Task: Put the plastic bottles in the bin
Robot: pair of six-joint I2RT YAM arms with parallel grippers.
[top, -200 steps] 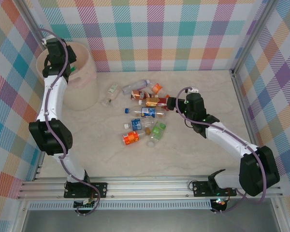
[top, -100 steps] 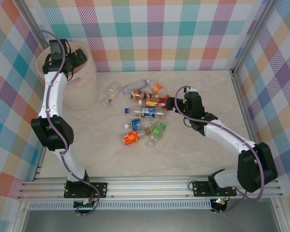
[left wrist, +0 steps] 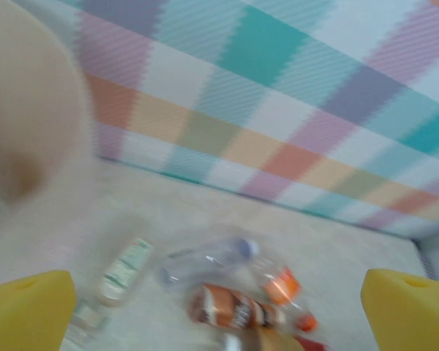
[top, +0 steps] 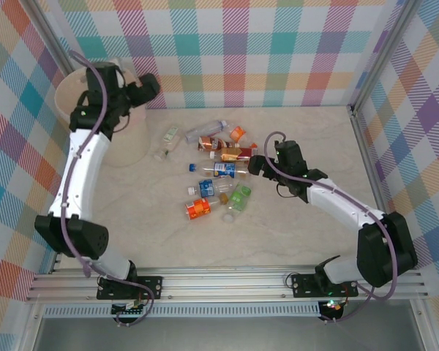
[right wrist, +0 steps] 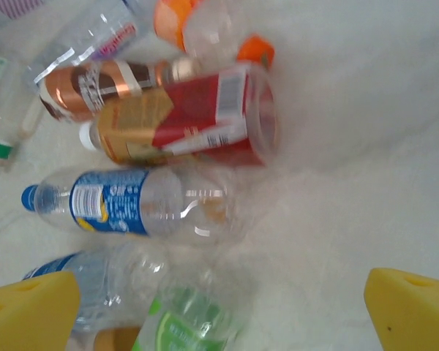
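The plastic bottles (top: 219, 170) lie in a loose heap at the middle of the table. The bin (top: 126, 142), a tall pale tub, stands at the far left. My left gripper (top: 146, 88) hangs open just past the bin's right rim, with nothing between its yellow pads (left wrist: 25, 311). Its wrist view shows a brown-labelled bottle (left wrist: 234, 311), a clear blue-capped one (left wrist: 205, 259) and the bin (left wrist: 22, 131) at the left. My right gripper (top: 257, 164) is open at the heap's right edge, low over a blue-labelled bottle (right wrist: 124, 205), a red-labelled one (right wrist: 190, 121) and a green-labelled one (right wrist: 183, 322).
Checked cloth walls (top: 241, 51) close the table at the back and sides, and a metal frame post (top: 369, 157) runs along the right. Bare tabletop (top: 314, 131) lies right of the heap and between heap and bin.
My left gripper opened over the bin and swung right, off the rim toward the heap. My right gripper crept a little left and closer to the bottles.
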